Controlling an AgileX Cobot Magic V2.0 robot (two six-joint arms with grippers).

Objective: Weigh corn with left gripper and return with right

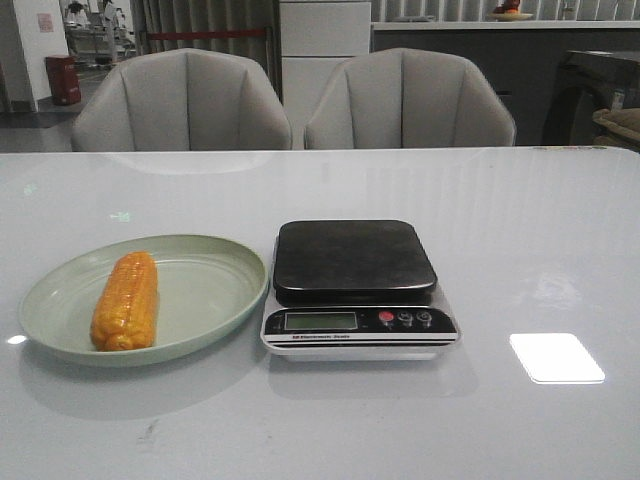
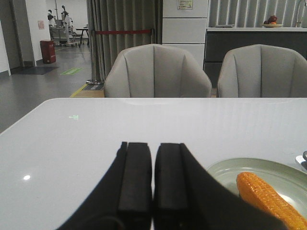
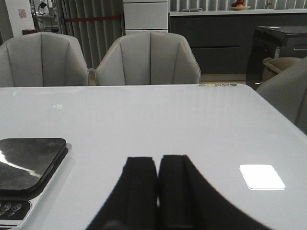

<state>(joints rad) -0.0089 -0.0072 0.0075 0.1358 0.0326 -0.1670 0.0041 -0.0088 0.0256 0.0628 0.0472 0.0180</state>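
Observation:
The orange-yellow corn (image 1: 126, 300) lies on a pale green plate (image 1: 210, 290) at the table's left, beside a digital scale (image 1: 355, 260) whose dark platform is bare. In the left wrist view the corn (image 2: 268, 199) and plate (image 2: 225, 170) show close beside my left gripper (image 2: 153, 143), which is shut with nothing between its black fingers. My right gripper (image 3: 158, 157) is also shut and empty, with the scale (image 3: 29, 160) off to its side. Neither gripper shows in the front view.
Two grey chairs (image 1: 185, 100) stand behind the white table's far edge. A bright light reflection (image 1: 556, 357) lies on the table (image 1: 540, 230) right of the scale. The scale's display and buttons (image 1: 405, 318) face the near edge.

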